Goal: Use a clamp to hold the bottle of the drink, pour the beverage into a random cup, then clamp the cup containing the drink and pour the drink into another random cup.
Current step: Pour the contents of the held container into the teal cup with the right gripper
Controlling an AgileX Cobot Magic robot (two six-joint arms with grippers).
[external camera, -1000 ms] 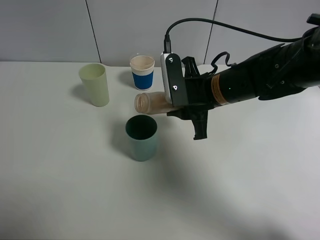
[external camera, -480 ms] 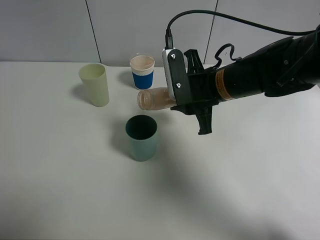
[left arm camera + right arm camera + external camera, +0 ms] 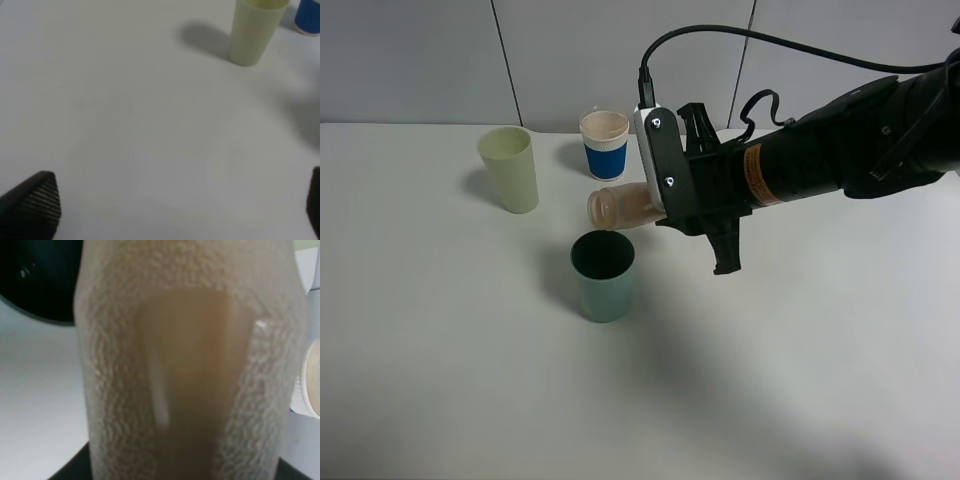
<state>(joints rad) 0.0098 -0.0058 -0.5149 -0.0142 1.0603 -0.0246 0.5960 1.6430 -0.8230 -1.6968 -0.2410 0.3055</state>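
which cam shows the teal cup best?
Exterior high: the whole teal cup is visible, upright on the table, dark inside. Right wrist catches only a dark arc of its opening, past the bottle that fills that frame. Left wrist doesn't show it.

Lab: white table (image 3: 440, 400), grey wall panels (image 3: 410, 60)

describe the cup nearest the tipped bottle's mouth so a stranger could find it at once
On the white table, look just below the mouth of the bottle held tipped sideways. The cup standing there is teal with a dark inside and nearest the camera, whereas the pale green cup and the blue-sleeved paper cup stand farther back.
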